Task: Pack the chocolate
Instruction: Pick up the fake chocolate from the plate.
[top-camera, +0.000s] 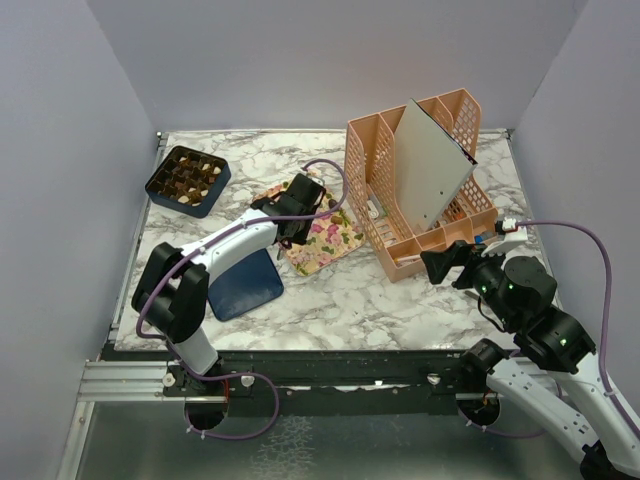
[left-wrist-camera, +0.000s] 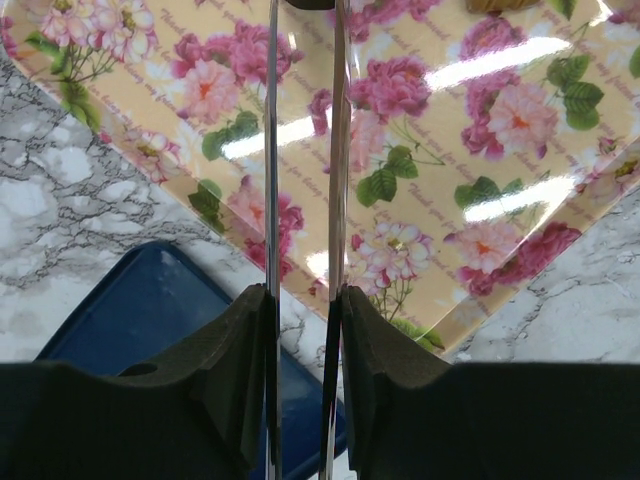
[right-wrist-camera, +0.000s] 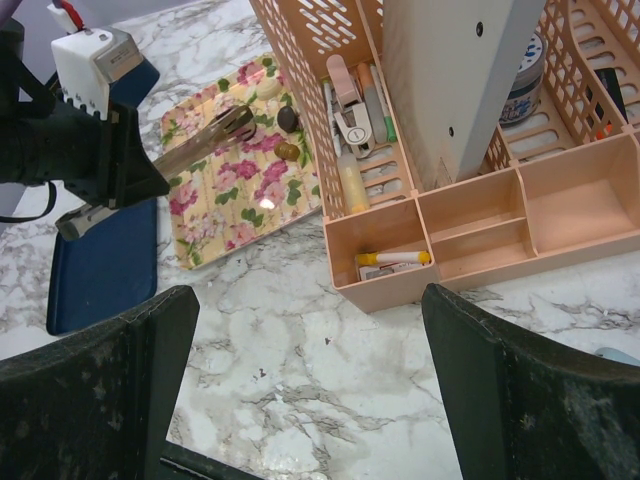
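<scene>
While the left gripper (left-wrist-camera: 303, 300) pinches metal tongs (right-wrist-camera: 205, 137) above the floral tray (left-wrist-camera: 480, 120), where a few chocolate pieces (right-wrist-camera: 287, 119) lie, with more in the dark blue box (top-camera: 200, 207), the right gripper (right-wrist-camera: 308, 300) hangs spread wide near the peach organizer (right-wrist-camera: 400, 240).

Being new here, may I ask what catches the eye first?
A tall peach organizer stands at the right, a grey board leaning in it. Mid-table, the left gripper holds metal tongs over a floral tray; chocolate sits in a blue box far left.
</scene>
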